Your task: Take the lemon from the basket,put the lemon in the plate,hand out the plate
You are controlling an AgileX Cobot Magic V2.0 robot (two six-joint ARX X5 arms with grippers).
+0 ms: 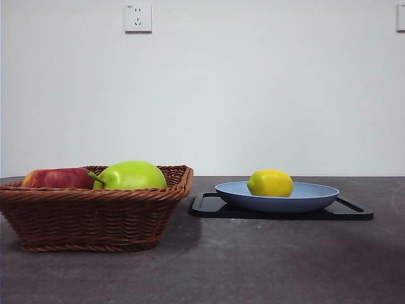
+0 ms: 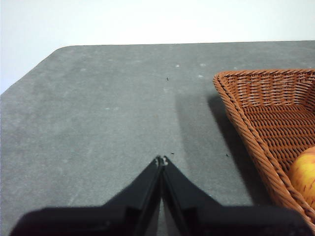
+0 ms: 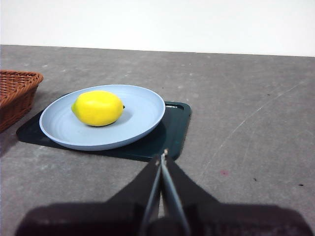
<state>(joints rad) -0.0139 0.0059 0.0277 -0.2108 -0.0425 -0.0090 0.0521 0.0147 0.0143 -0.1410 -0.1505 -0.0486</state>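
Front view: the lemon (image 1: pixel 270 183) lies in the plate (image 1: pixel 316 196), left of the plate's centre, long axis roughly level. The plate sits on a flat black tray (image 1: pixel 354 213) on the grey table (image 1: pixel 253 266); the tray's edges stick out past the plate on both sides. To the left of the tray stands the basket (image 1: pixel 88 218), close beside it, though whether they touch cannot be told. Two fruits rise above the basket's braided rim: a red apple (image 1: pixel 57 178) at the left and a larger green pear-like fruit (image 1: pixel 131 175) with a short stem pointing toward the apple. A white wall socket (image 1: pixel 138 18) is on the wall behind. No arm shows in this view.

Right wrist view: the right gripper (image 3: pixel 161 156) hangs above bare table just short of the tray's (image 3: pixel 174 130) near edge, jaws pressed together with only a thin seam between them, holding nothing. Beyond it the plate (image 3: pixel 142 123) carries the lemon (image 3: pixel 97 107), which rests on the plate's floor toward the side nearer the basket. A corner of the basket (image 3: pixel 15 96) shows at the edge, beside the tray.

Left wrist view: the left gripper (image 2: pixel 162 160) hovers over open table (image 2: pixel 98 113), jaws closed tip to tip, empty. The basket (image 2: pixel 266 113) stands off to one side, apart from the gripper, its woven floor visible. A fruit with orange-yellow, red-streaked skin (image 2: pixel 305 174) shows at the frame's edge inside the basket, probably the apple.
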